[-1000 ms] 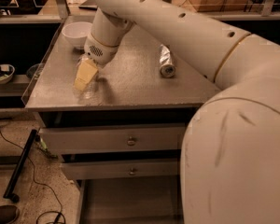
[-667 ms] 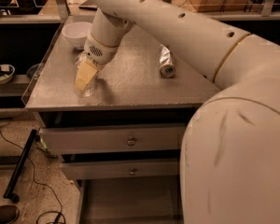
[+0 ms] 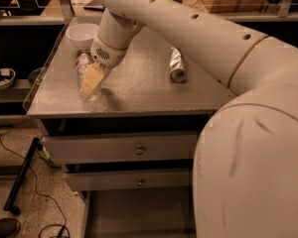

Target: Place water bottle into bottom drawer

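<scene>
The water bottle (image 3: 85, 69) is clear crinkled plastic and lies on its side near the front left of the grey metal tabletop (image 3: 139, 90). My gripper (image 3: 91, 81) reaches down from the white arm and sits right at the bottle, covering its front side. The bottle's cap is hidden behind the wrist. The bottom drawer (image 3: 139, 213) is pulled open below the table, with its flat grey floor showing.
A silver can (image 3: 176, 65) lies on its side at the table's middle right. A white bowl (image 3: 81, 34) stands at the back left. Two upper drawers with round knobs (image 3: 140, 149) are slightly open. A black bar (image 3: 22, 175) and cable lie on the floor at left.
</scene>
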Controlling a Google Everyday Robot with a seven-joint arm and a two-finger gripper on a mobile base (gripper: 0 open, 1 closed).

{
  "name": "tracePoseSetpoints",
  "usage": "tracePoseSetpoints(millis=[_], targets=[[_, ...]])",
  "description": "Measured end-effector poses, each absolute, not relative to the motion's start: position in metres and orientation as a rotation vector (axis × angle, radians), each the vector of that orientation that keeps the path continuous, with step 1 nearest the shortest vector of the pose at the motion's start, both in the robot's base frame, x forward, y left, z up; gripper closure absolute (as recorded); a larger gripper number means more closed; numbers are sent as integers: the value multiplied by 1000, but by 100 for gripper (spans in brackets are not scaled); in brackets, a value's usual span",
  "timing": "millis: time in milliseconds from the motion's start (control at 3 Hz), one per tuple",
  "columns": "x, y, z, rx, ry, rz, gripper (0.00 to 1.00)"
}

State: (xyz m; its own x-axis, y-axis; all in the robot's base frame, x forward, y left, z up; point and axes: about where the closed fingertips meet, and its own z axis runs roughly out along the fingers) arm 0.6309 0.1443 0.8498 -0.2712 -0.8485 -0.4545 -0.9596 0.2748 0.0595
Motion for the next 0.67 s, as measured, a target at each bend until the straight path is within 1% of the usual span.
tracePoseSetpoints(millis=[333, 667], targets=[[631, 144, 850, -1647, 2217, 466, 100], [631, 144, 850, -1647, 2217, 466, 100]])
